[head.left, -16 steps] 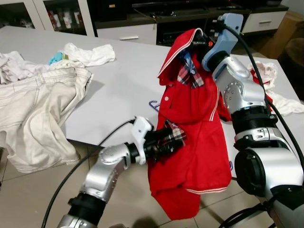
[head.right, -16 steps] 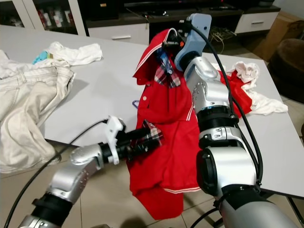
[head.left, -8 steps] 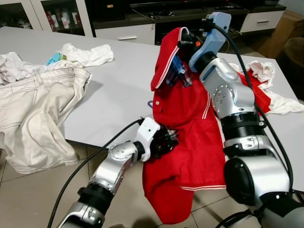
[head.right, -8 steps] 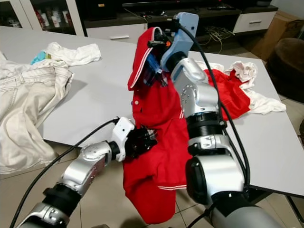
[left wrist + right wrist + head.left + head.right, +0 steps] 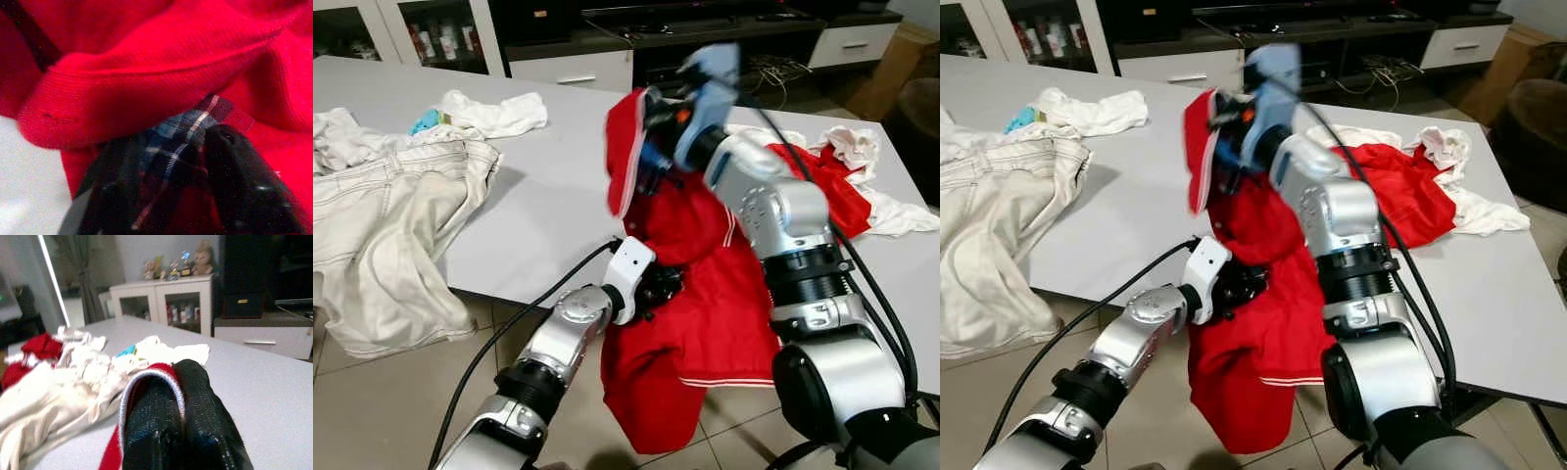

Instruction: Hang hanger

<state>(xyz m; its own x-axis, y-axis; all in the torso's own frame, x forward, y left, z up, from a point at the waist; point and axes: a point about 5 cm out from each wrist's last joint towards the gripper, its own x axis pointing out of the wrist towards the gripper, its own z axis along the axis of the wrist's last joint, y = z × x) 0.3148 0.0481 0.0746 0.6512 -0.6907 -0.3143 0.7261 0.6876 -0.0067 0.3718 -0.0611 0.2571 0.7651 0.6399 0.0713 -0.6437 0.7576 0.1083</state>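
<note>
Here the right gripper (image 5: 651, 147) is raised above the grey table (image 5: 548, 206), its black fingers (image 5: 166, 431) pressed together on the white-trimmed collar of a red shirt (image 5: 705, 313), so the garment hangs from that grip and drapes over the table's near edge toward the tiled floor (image 5: 372, 401). The arm is blurred in the head views. Lower down, at the table edge, the left gripper (image 5: 661, 286) is buried in the shirt's front; its wrist view shows the two fingers (image 5: 234, 181) apart on either side of a plaid strip of the shirt's lining, with red folds all around them. I cannot make out a hanger anywhere; if one is inside the shirt, the cloth hides it. A separate red garment lies on the table behind the right arm, beside a white cloth (image 5: 886, 211). Well apart, on the table's left side, lie cream trousers (image 5: 391, 215) that spill over the edge, and a white garment (image 5: 494, 110) further back.
</note>
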